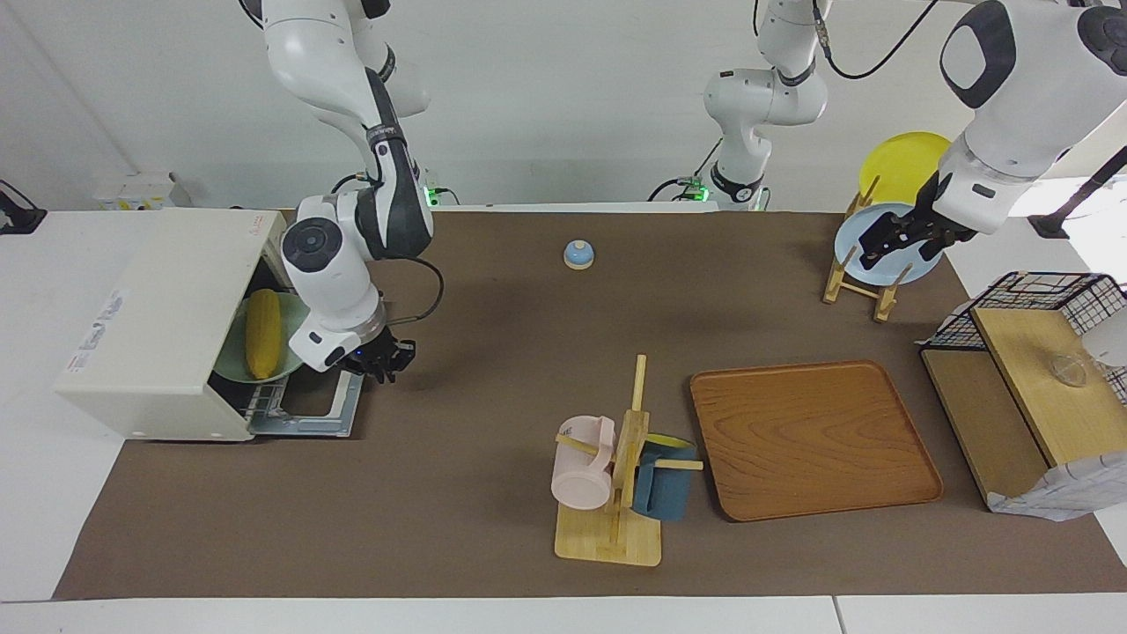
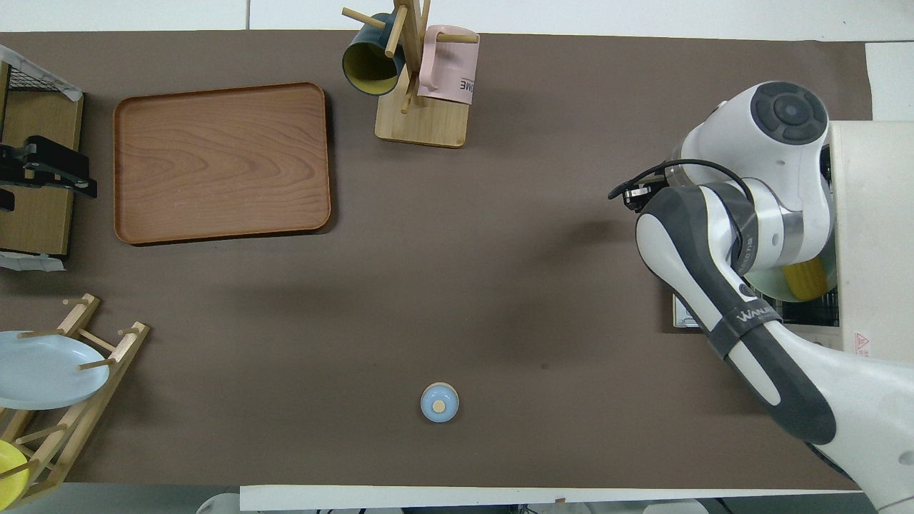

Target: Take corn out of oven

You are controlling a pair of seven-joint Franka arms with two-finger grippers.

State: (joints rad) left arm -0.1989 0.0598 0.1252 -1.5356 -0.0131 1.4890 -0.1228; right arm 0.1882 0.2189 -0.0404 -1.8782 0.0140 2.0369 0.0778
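Brown table mat [image 1: 493, 370] under white walls; both claws [image 1: 383, 359] (grip state unclear) aloft.

The pink mug [image 2: 448, 66] on the wooden mug stand [image 2: 421, 121] showed dark letters ending in "ME". A black band on the right arm [image 2: 742, 314] read "WANL", the rest hidden. The oven [image 1: 167, 317] carried a small red warning triangle sticker and a white label, both too small to read
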